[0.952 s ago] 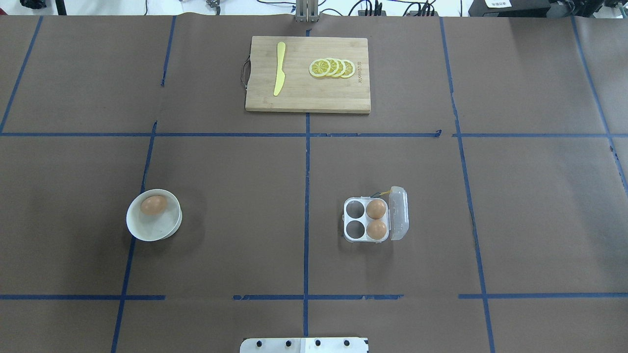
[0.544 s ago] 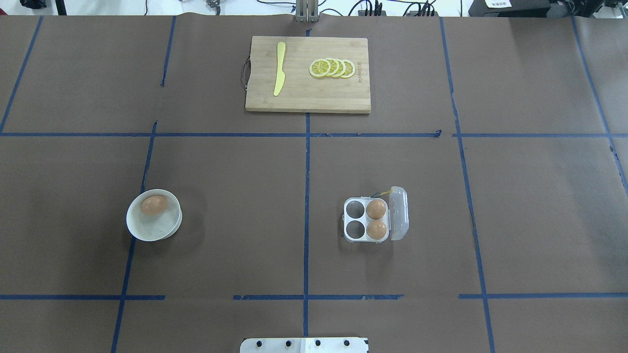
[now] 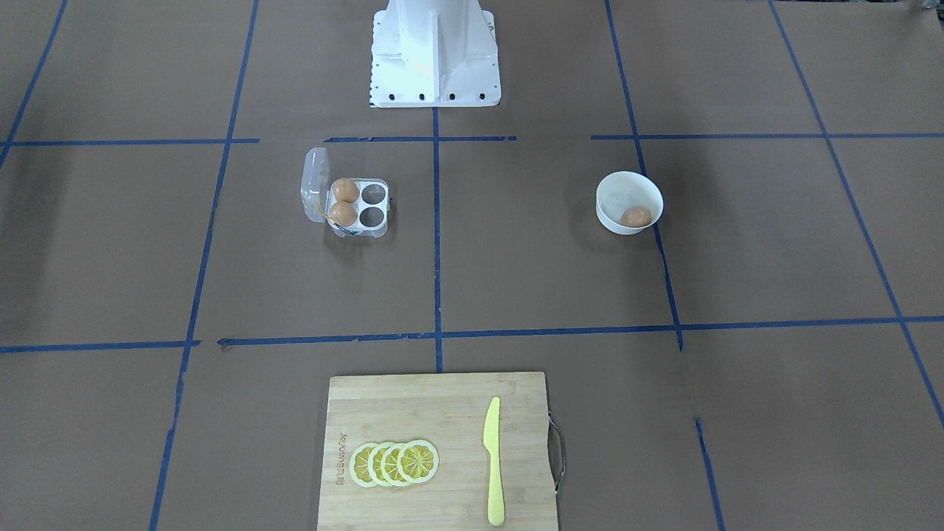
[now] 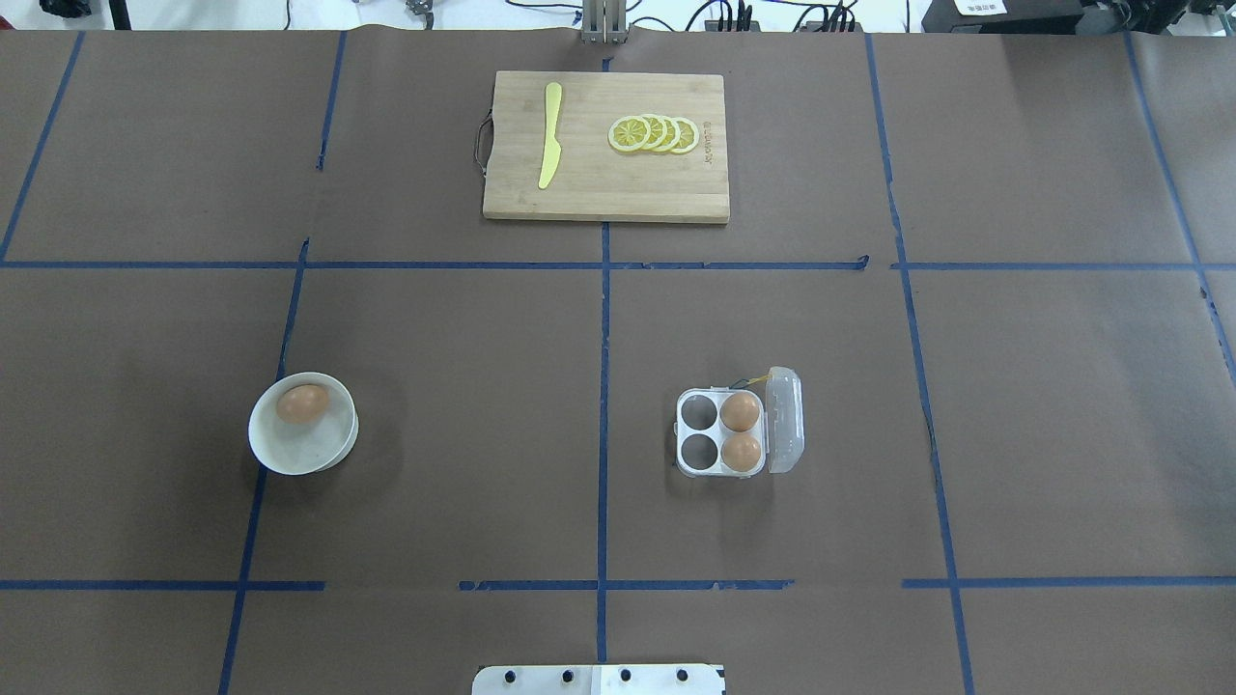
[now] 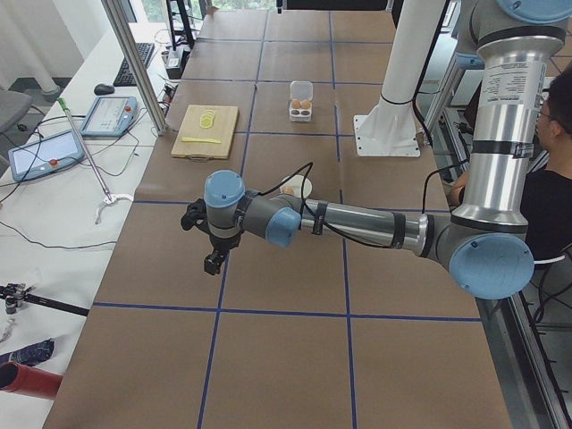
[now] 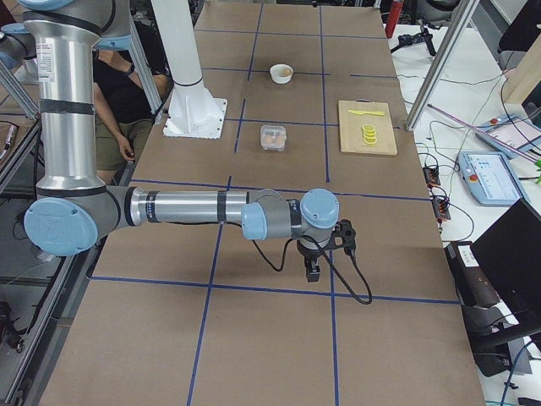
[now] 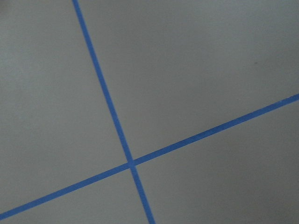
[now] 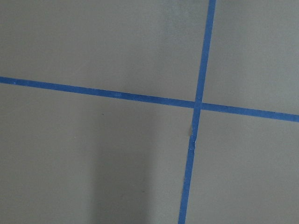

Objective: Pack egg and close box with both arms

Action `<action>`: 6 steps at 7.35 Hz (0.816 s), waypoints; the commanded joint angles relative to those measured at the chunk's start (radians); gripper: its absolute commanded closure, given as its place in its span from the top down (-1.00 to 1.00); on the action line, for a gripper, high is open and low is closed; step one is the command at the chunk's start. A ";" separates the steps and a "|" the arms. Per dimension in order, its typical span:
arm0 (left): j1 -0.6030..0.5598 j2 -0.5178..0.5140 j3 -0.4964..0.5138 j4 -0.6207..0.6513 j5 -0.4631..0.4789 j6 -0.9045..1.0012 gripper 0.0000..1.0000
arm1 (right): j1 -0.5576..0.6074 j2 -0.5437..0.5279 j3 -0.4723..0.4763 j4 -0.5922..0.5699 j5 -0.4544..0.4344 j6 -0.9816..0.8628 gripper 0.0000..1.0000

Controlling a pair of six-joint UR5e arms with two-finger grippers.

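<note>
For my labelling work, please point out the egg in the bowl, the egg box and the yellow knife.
egg (image 4: 302, 403), overhead exterior view, centre of its shell.
box (image 4: 697, 449), overhead exterior view, an empty cell.
knife (image 4: 550, 135), overhead exterior view, middle of its length.

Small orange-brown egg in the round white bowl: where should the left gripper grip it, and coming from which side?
Probably across its short middle, from straight above: the small orange-brown egg lies on its side near the far wall of the round white bowl, whose rim blocks any sideways approach.
</note>
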 commanded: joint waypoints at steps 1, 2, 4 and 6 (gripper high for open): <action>0.135 -0.002 -0.100 -0.054 -0.003 -0.072 1.00 | -0.001 -0.001 -0.005 0.028 0.001 0.000 1.00; 0.225 -0.004 -0.152 -0.054 0.003 -0.078 1.00 | -0.001 -0.002 -0.022 0.050 0.005 0.000 1.00; 0.305 -0.005 -0.220 -0.063 0.008 -0.119 1.00 | -0.001 -0.011 -0.024 0.076 0.005 0.002 1.00; 0.446 -0.007 -0.295 -0.083 0.194 -0.116 1.00 | -0.001 -0.013 -0.024 0.084 0.005 0.005 1.00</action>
